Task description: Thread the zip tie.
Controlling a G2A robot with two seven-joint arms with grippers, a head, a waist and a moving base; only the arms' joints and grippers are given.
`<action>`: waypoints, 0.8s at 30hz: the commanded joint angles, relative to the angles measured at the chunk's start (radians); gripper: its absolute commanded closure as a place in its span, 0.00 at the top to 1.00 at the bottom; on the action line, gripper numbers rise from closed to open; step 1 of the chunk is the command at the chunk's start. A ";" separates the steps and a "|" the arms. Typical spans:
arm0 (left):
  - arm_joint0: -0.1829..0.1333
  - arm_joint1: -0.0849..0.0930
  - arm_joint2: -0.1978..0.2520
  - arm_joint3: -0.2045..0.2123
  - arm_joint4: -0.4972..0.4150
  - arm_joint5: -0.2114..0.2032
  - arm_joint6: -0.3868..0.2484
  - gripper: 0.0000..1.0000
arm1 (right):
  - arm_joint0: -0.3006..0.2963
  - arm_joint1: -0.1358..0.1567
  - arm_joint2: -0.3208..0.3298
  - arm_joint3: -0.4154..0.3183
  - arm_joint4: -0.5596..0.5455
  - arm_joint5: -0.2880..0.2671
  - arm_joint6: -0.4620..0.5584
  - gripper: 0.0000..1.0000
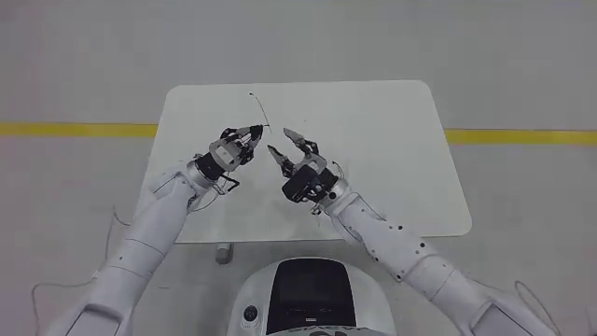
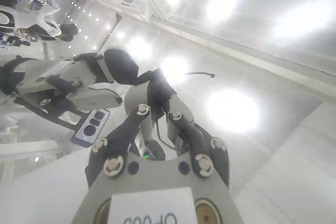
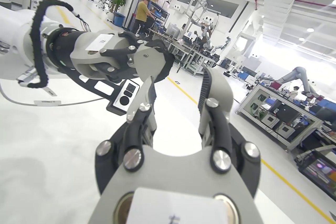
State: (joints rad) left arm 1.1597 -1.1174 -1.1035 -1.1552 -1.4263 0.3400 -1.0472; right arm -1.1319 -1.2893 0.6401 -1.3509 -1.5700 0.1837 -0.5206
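Right gripper (image 3: pixel 181 83) spread open and empty, left gripper (image 1: pixel 256 133) beside it clenched on black zip tie (image 1: pixel 261 109), both over white table (image 1: pixel 392 149)

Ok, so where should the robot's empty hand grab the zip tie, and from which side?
Probably the short end of the zip tie poking out past the shut left hand, toward the robot and the right hand. It is thin and nearly straight, so the open right hand could come in from its own side, a finger on each side of the strap.
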 commanded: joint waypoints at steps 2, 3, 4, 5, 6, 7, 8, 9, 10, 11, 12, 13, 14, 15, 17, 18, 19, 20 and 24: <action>0.000 0.000 0.000 0.000 0.000 0.000 0.000 0.00 | 0.002 -0.006 -0.002 0.009 0.000 -0.002 -0.004 0.23; 0.000 0.000 0.000 0.000 0.000 0.000 0.000 0.00 | 0.003 -0.009 -0.002 0.012 0.000 -0.003 -0.006 0.21; 0.000 0.000 0.000 0.000 0.000 0.000 0.000 0.00 | 0.004 -0.012 -0.001 0.015 0.000 -0.004 -0.007 0.20; 0.000 0.000 0.000 0.000 0.000 0.000 0.000 0.00 | 0.005 -0.014 -0.001 0.018 0.000 -0.004 -0.009 0.20; 0.000 0.000 0.000 0.000 0.000 0.000 0.000 0.00 | 0.007 -0.018 -0.001 0.021 0.000 -0.004 -0.011 0.19; 0.000 0.000 0.000 0.000 0.000 0.000 0.000 0.00 | 0.010 -0.021 -0.001 0.024 0.000 -0.003 -0.012 0.19; 0.000 0.000 0.000 0.000 0.000 0.000 0.000 0.00 | 0.012 -0.023 -0.001 0.028 0.000 0.000 -0.014 0.19; 0.000 0.000 0.000 0.000 0.000 0.000 0.000 0.00 | 0.014 -0.026 -0.001 0.031 0.000 0.003 -0.014 0.19; 0.000 0.000 0.000 0.000 0.000 0.000 0.000 0.00 | 0.017 -0.030 -0.002 0.036 0.000 0.006 -0.015 0.19; 0.000 0.000 0.000 0.000 0.000 0.000 0.000 0.00 | 0.020 -0.033 -0.003 0.041 0.000 0.008 -0.016 0.18; 0.000 0.000 0.000 0.000 0.000 0.000 0.000 0.00 | 0.023 -0.035 -0.004 0.045 0.000 0.010 -0.017 0.17; 0.000 0.000 0.000 0.000 0.000 0.000 0.000 0.00 | 0.026 -0.039 -0.005 0.050 0.000 0.013 -0.019 0.16; 0.000 0.000 0.000 0.000 0.000 0.000 0.000 0.00 | 0.029 -0.041 -0.005 0.054 0.000 0.014 -0.020 0.15; 0.000 0.000 0.000 0.000 0.000 0.000 0.000 0.00 | 0.031 -0.044 -0.005 0.057 0.000 0.016 -0.021 0.13; 0.000 0.000 0.000 0.000 0.000 0.000 0.000 0.00 | 0.034 -0.050 -0.005 0.064 0.000 0.017 -0.022 0.09; 0.000 0.000 0.000 0.000 0.000 0.000 0.000 0.00 | 0.036 -0.052 -0.005 0.067 0.000 0.018 -0.023 0.08; 0.000 0.000 0.000 0.000 0.000 0.000 0.000 0.00 | 0.037 -0.055 -0.004 0.069 0.000 0.017 -0.024 0.09; 0.000 0.000 0.000 0.000 0.000 0.000 0.000 0.00 | 0.039 -0.058 -0.004 0.073 0.000 0.017 -0.025 0.09; 0.000 0.000 0.000 0.000 0.000 0.000 0.000 0.00 | 0.046 -0.067 -0.002 0.085 0.000 0.016 -0.028 0.12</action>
State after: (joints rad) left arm 1.1597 -1.1174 -1.1035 -1.1552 -1.4264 0.3400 -1.0472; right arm -1.0874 -1.3541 0.6371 -1.2690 -1.5700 0.2000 -0.5475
